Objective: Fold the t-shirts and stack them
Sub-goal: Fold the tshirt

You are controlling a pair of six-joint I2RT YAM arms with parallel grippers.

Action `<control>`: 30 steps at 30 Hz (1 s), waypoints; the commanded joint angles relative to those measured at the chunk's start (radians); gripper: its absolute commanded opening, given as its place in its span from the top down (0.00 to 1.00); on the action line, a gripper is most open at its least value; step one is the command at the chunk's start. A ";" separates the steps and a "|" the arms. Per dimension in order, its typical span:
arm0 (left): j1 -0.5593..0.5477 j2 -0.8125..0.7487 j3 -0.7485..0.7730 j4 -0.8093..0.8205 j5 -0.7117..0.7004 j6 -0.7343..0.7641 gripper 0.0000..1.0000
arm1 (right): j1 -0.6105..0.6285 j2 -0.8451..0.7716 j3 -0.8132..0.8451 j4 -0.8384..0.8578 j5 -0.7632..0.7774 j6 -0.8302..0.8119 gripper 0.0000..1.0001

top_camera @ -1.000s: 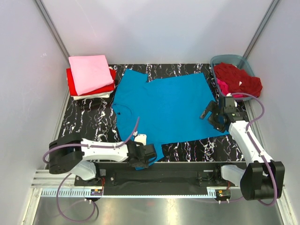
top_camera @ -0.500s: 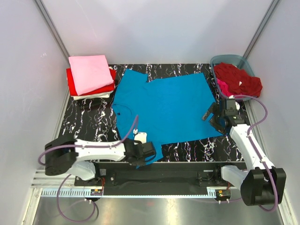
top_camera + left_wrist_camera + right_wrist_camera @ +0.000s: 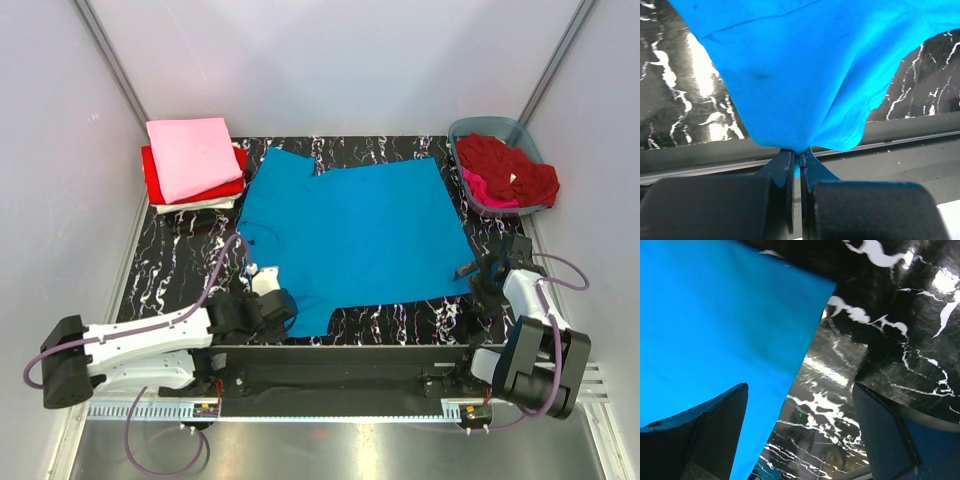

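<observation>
A turquoise t-shirt (image 3: pixel 350 225) lies spread flat across the middle of the black marbled table (image 3: pixel 190 265). My left gripper (image 3: pixel 288 310) is shut on its near left edge, and the left wrist view shows the cloth (image 3: pixel 790 85) bunched and pinched between the jaws of that gripper (image 3: pixel 800 157). Low over the shirt's near right corner, my right gripper (image 3: pixel 478 272) is open. In the right wrist view the cloth's edge (image 3: pixel 740 340) runs between the spread jaws of that gripper (image 3: pixel 800 410). Folded pink (image 3: pixel 195 155), red (image 3: pixel 152 178) and white (image 3: pixel 195 205) t-shirts are stacked at the back left.
A grey-blue plastic tub (image 3: pixel 468 128) at the back right holds a crumpled dark red shirt (image 3: pixel 505 165) and a magenta one (image 3: pixel 478 188). White walls enclose the table on three sides.
My left gripper has shut on the turquoise shirt's near left edge and the arm has risen a little, lifting the edge. My right gripper moved nearer, down to the shirt's near right corner.
</observation>
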 commanded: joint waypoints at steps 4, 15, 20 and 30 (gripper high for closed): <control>0.022 -0.081 -0.062 0.028 -0.031 -0.016 1.00 | -0.043 0.075 -0.023 0.120 -0.028 0.016 0.14; 0.068 -0.170 -0.096 0.008 -0.036 -0.001 1.00 | -0.122 0.215 -0.007 0.192 -0.043 -0.002 0.45; 0.076 -0.181 -0.110 0.020 -0.031 0.004 0.99 | -0.122 0.218 -0.014 0.209 -0.067 -0.012 0.77; 0.076 -0.182 -0.055 -0.039 -0.019 0.024 1.00 | -0.122 0.071 -0.037 0.136 -0.188 0.008 1.00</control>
